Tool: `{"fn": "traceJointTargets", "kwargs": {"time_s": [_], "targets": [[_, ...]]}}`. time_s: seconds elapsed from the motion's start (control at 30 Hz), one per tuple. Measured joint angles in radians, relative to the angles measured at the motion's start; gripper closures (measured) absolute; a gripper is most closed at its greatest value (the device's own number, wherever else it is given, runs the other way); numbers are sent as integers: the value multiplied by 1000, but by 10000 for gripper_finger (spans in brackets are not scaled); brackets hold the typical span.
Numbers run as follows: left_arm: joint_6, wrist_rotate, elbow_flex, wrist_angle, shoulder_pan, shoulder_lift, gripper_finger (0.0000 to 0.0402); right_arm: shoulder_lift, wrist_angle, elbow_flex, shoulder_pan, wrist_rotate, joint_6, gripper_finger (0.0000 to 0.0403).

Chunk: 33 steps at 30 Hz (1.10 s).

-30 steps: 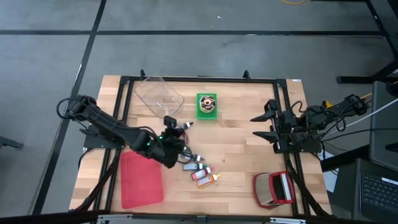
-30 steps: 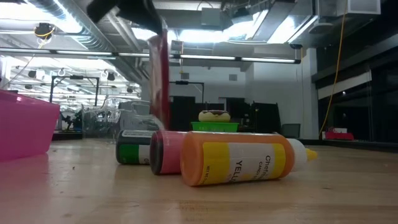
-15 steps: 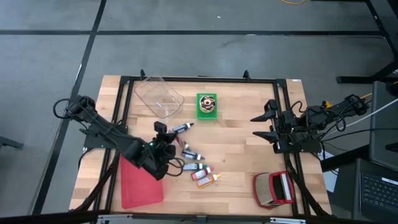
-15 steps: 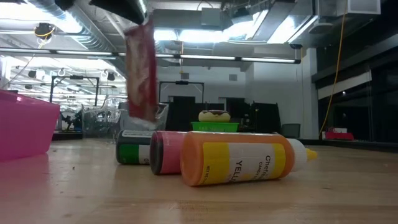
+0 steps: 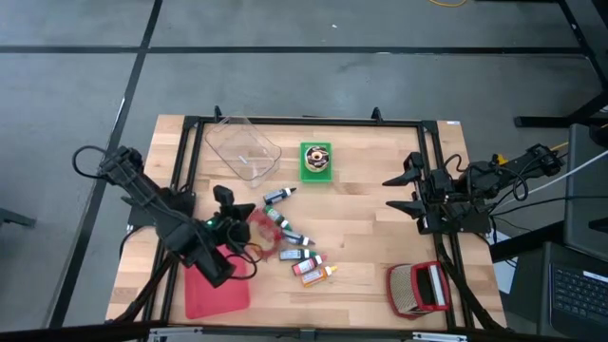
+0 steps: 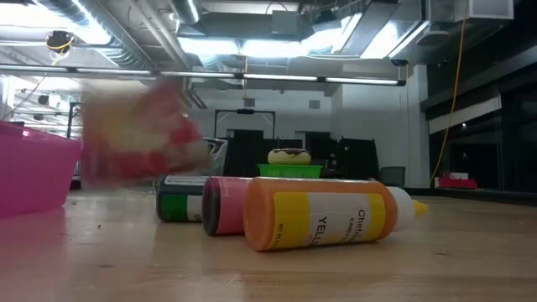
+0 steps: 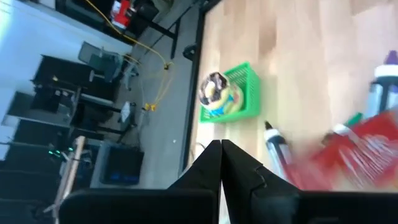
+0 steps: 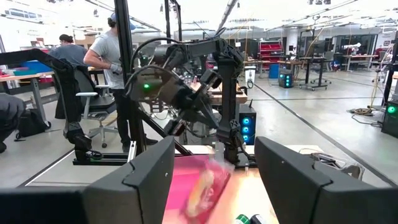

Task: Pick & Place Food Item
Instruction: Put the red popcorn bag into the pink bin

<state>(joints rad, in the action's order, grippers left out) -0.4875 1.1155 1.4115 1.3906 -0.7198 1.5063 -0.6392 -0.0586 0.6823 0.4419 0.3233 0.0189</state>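
A red food packet (image 5: 262,231) hangs blurred beside my left gripper (image 5: 241,228), which is shut over the table between the pink tray (image 5: 211,285) and the scattered bottles (image 5: 302,256). The low view shows the packet (image 6: 138,151) in the air, above the tabletop. In the left wrist view my shut fingertips (image 7: 221,147) point past the packet (image 7: 354,155) toward a green basket with a donut (image 7: 225,98). My right gripper (image 5: 397,190) waits open at the table's right side, with nothing between its fingers. My left gripper is shut on the red packet, which is lifted clear of the table and swings beside the fingers. Blur and the fingers themselves hide the place of contact, so which edge (image 5: 251,228) is pinched cannot be told.
A clear container (image 5: 243,148) stands at the far left and the green basket (image 5: 316,160) at the far middle. An orange-yellow bottle (image 6: 319,214) and other bottles lie in the middle. A red-and-white item (image 5: 418,288) sits at the near right. People stand in the room beyond.
My left gripper has swung from above the bottles toward the table's left and near edges, toward the pink tray, rolling its wrist as it went. It stayed shut. The red packet went with it, from hanging upright to swinging sideways and lower.
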Motion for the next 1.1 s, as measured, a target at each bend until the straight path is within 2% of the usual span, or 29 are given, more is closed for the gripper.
{"fn": "traceJointTargets", "kwargs": {"time_s": [0.27, 0.67, 0.9, 1.1], "targets": [[-179, -64, 29, 145, -70, 0, 400, -1, 0, 0, 0, -1, 14, 176], [-155, -251, 29, 147, -58, 0, 400, -1, 0, 0, 0, -2, 21, 176], [-100, -364, 28, -2, -7, 0, 387, -1, -22, 0, 0, 0, 29, 176], [-63, -392, 7, -246, 23, 1, 326, -1, -37, 0, 0, -3, 103, 176]]}}
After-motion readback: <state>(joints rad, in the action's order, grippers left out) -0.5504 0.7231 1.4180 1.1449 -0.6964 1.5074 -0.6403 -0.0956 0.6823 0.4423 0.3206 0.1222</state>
